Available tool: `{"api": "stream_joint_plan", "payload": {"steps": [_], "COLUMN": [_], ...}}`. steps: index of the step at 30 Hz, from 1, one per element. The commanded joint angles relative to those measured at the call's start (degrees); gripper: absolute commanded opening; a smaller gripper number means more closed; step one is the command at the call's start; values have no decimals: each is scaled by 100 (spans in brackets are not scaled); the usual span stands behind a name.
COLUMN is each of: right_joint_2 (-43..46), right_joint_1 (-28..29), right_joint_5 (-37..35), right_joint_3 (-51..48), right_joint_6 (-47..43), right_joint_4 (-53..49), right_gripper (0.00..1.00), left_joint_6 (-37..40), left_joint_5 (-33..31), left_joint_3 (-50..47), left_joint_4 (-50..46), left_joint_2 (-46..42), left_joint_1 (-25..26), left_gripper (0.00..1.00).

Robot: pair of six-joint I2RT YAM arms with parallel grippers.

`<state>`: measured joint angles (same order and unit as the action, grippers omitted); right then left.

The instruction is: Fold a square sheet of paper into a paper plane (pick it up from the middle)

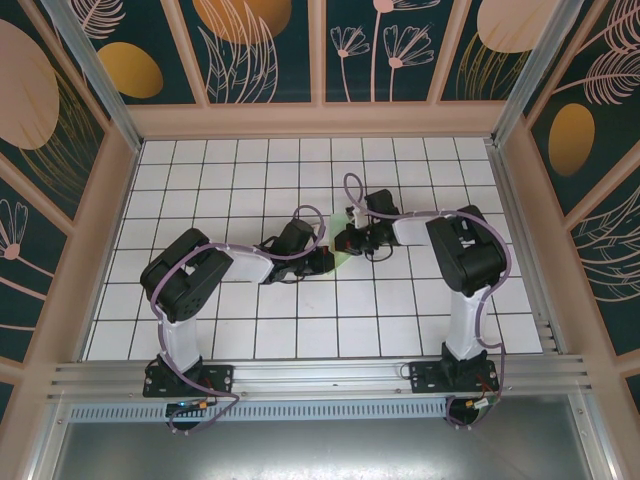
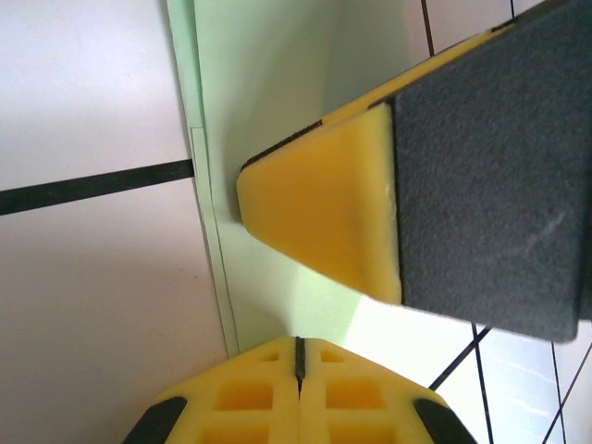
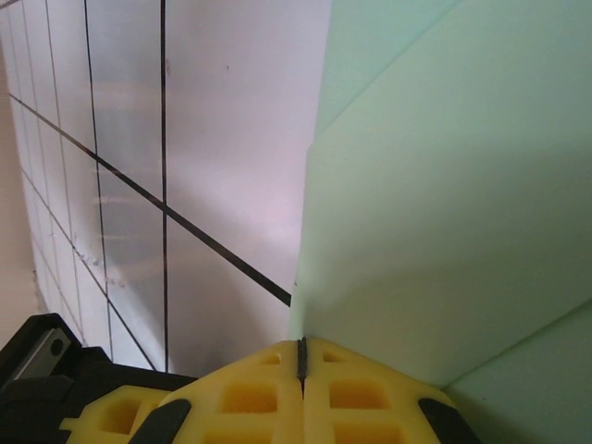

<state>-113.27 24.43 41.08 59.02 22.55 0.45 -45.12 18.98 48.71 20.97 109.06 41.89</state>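
The square sheet of paper (image 1: pixel 343 257) is pale green and folded into layers, lying flat mid-table between the two arms. In the left wrist view the paper (image 2: pixel 268 92) spreads under my left gripper (image 2: pixel 299 347), whose yellow jaws are shut with the paper pinched between them. The right gripper's yellow finger (image 2: pixel 324 203) presses the paper just ahead. In the right wrist view my right gripper (image 3: pixel 301 347) is shut too, its tips at the left edge of the creased green paper (image 3: pixel 444 185). From above, the left gripper (image 1: pixel 320 262) and right gripper (image 1: pixel 350 243) nearly touch and hide most of the sheet.
White gridded table (image 1: pixel 250 170) with raised pale walls (image 1: pixel 310 120) on three sides and a metal rail (image 1: pixel 320 375) along the near edge. Part of the left gripper's body (image 3: pixel 83 407) shows at the lower left of the right wrist view.
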Motion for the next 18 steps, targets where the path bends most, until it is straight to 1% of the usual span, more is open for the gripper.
{"api": "stream_joint_plan", "payload": {"steps": [1,6,11,14,18], "right_joint_2": [-400,-683,-952,-964,-690], "right_joint_1": [-505,-812,-1009,-989,-831], "right_joint_5": [-692,-763,-659,-547,-411], "right_joint_3": [317,922,1345,1287,799], "right_joint_6": [-196,-154,-188,-189,-80], "right_joint_4": [26,-28,-145,-129,40], "right_gripper": [0,0,0,0,0], "left_joint_6": [-21,-60,-40,-22,72], "left_joint_5": [-9,53,119,114,97], "left_joint_3": [-395,-573,-558,-531,-263], "left_joint_4": [-916,-845,-772,-625,-530], "left_joint_2": [155,225,285,64,-283], "left_joint_1": [-8,-16,-16,-14,-26], "left_gripper": [0,0,0,0,0]}}
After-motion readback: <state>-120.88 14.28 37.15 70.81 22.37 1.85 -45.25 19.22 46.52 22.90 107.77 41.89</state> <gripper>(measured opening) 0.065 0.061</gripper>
